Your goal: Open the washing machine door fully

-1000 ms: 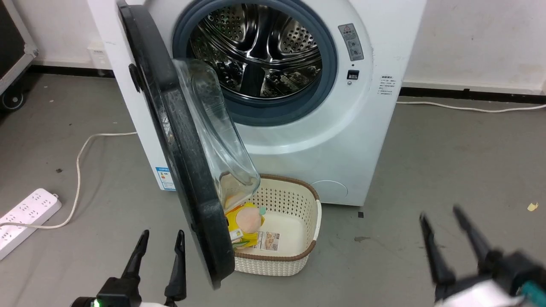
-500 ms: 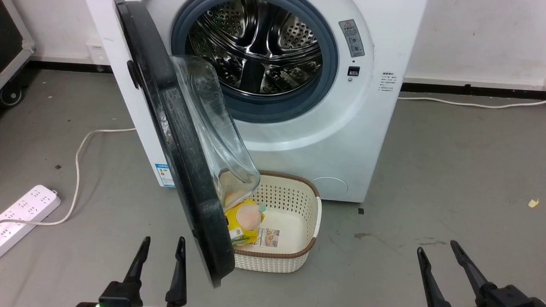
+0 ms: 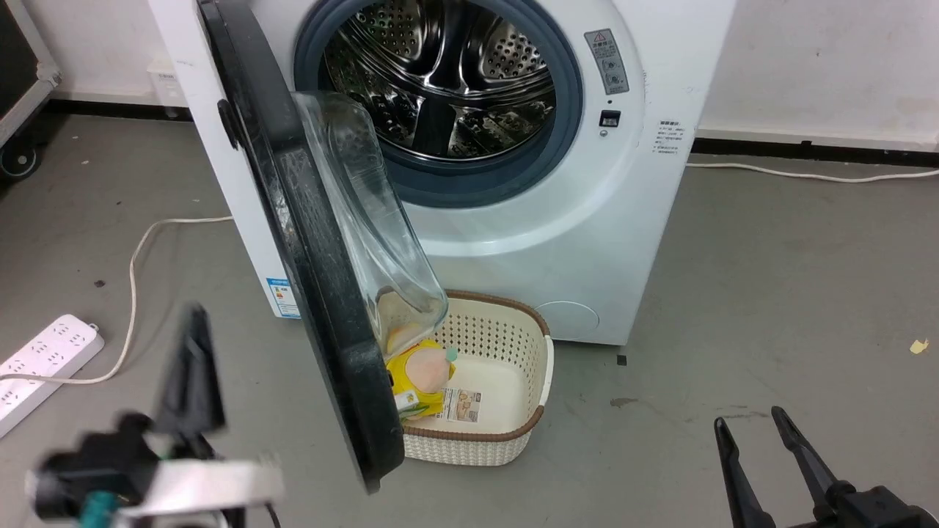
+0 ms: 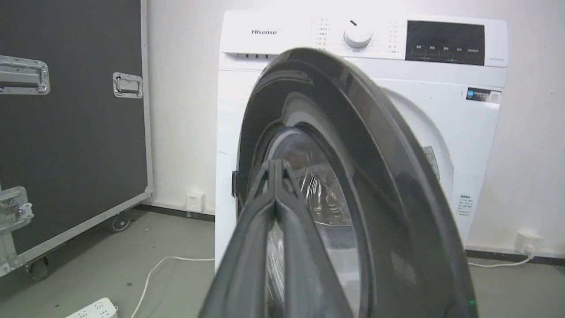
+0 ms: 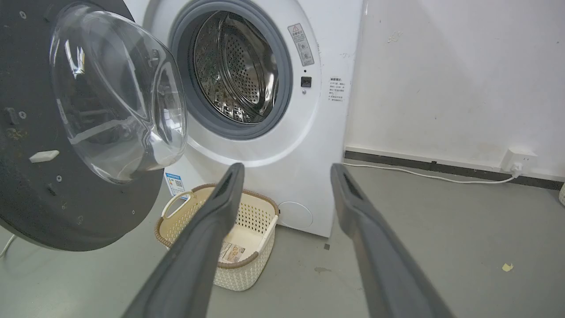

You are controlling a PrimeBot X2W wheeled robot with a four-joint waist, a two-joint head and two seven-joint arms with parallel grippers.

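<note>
Underfoot, grey floor (image 3: 770, 279) (stained) carries washing machine (image 3: 587, 242), basket (image 3: 469, 455), power strip (image 3: 44, 356).

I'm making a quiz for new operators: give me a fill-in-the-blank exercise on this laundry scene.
The washing machine door stands ____, baring the steel drum.
The cream basket sits on the ____ before the washing machine.
The left claw is ____; the right claw is open.
The power strip is coloured ____.
Missing words: open; floor; shut; white.
</note>
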